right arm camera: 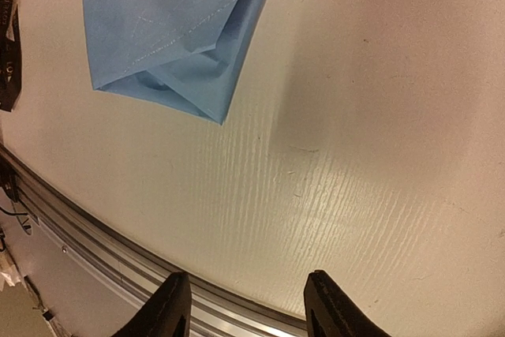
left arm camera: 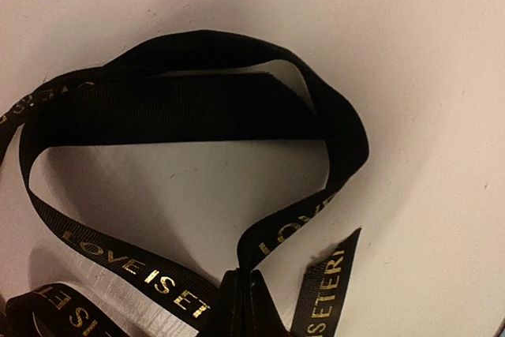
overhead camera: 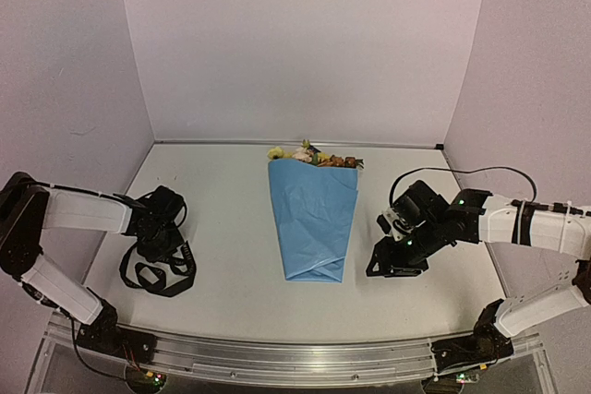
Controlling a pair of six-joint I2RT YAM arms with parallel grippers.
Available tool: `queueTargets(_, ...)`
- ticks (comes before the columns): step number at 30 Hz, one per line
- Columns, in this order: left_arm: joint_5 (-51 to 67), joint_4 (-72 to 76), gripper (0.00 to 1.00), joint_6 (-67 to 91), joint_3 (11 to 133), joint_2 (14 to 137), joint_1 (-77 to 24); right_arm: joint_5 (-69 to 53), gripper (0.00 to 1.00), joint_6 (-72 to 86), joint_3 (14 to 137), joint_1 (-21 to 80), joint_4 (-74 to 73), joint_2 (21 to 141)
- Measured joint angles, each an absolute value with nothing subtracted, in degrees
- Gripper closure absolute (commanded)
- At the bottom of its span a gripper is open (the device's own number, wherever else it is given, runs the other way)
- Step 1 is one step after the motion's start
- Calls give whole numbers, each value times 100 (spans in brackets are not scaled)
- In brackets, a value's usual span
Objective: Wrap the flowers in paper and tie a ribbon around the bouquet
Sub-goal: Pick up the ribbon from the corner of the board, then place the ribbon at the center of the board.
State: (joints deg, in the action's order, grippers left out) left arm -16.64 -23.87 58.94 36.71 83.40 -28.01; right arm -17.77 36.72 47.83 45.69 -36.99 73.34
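The bouquet (overhead camera: 312, 219) lies in the middle of the table, a cone of light-blue paper (right arm camera: 173, 21) with its narrow folded end toward me. Yellow, pink and orange flowers (overhead camera: 314, 156) stick out of its far wide end. The black ribbon (overhead camera: 157, 274) with gold lettering lies in loose loops (left arm camera: 197, 108) at the left. My left gripper (overhead camera: 155, 246) (left arm camera: 241, 305) is down on it, jaws shut on a fold of the ribbon. My right gripper (overhead camera: 390, 260) (right arm camera: 248, 293) hovers open over bare table to the right of the bouquet's narrow end, nothing between its fingers.
An aluminium rail (overhead camera: 295, 357) (right arm camera: 79, 226) runs along the near table edge. White walls close in the back and both sides. A thin black cable (overhead camera: 480, 171) arcs above the right arm. An end of the ribbon (right arm camera: 6, 53) shows at the right wrist view's left edge.
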Motion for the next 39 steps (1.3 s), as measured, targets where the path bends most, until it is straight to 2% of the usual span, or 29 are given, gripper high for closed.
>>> queueTargets(7, -1614, -2394, 100, 5339, 3810, 7575, -3165, -1597, 51, 3677, 4790, 4569, -3752, 7328)
queueTargets(17, -432, -1403, 100, 3706, 4930, 7245, -5593, -775, 47, 3493, 4788, 4569, -4076, 6621)
queueTargets(21, 174, -1170, 100, 3169, 5760, 7806, -6420, -322, 44, 3368, 4755, 4569, -4210, 6076)
queueTargets(26, 839, -943, 100, 2609, 7017, 8939, -6924, 243, 39, 3229, 4628, 4569, -4530, 5463)
queueTargets(29, 1192, -834, 96, 2369, 7716, 9686, -7135, 592, 35, 3160, 4557, 4569, -4858, 5147)
queueTargets(30, 1268, -817, 94, 2331, 7893, 9910, -7190, 696, 33, 3144, 4535, 4569, -4962, 5045)
queueTargets(31, 1324, -800, 87, 2301, 8030, 10104, -7235, 785, 32, 3130, 4510, 4569, -5054, 4953)
queueTargets(33, 1346, -786, 66, 2254, 8184, 10394, -7291, 902, 31, 3123, 4437, 4569, -5186, 4786)
queueTargets(36, 1172, -849, 43, 2309, 8216, 10589, -7296, 947, 31, 3119, 4293, 4569, -5350, 4624)
queueTargets(39, 789, -856, 32, 2501, 8155, 10556, -7253, 886, 32, 3119, 4243, 4569, -5449, 4645)
